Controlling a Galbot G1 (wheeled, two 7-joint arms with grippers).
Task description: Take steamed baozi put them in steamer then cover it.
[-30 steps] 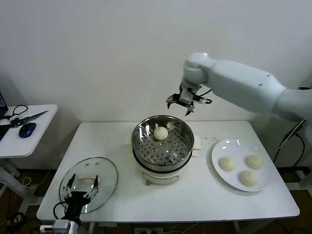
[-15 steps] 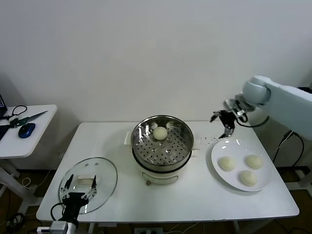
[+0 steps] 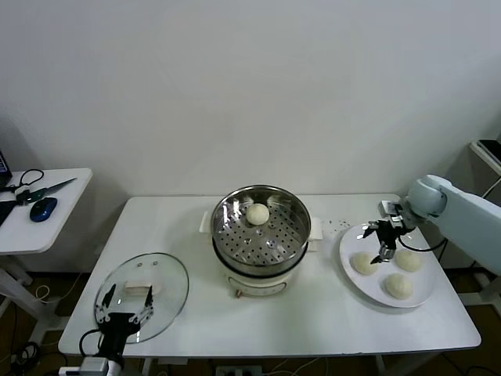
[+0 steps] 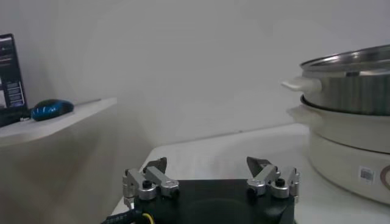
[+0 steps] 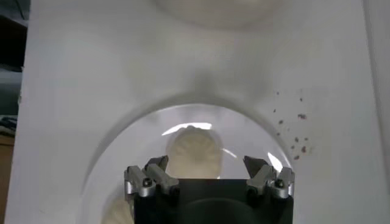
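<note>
White buns: from the head view, your right gripper (image 3: 383,244) has swung from the steamer (image 3: 258,227), which holds one baozi (image 3: 258,213), down over the plate (image 3: 415,296). Its wrist view shows jaws spread, empty, above the next bun (image 5: 194,148). Left gripper (image 4: 210,182) idles, spread, by the cover (image 3: 168,274).

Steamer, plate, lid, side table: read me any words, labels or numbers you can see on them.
None can be read.
Steamer: a small sticker on its white base, too blurred to read.
Screen on the side table: lines of text, too small to read.
Plate, lid, baozi: no markings.
</note>
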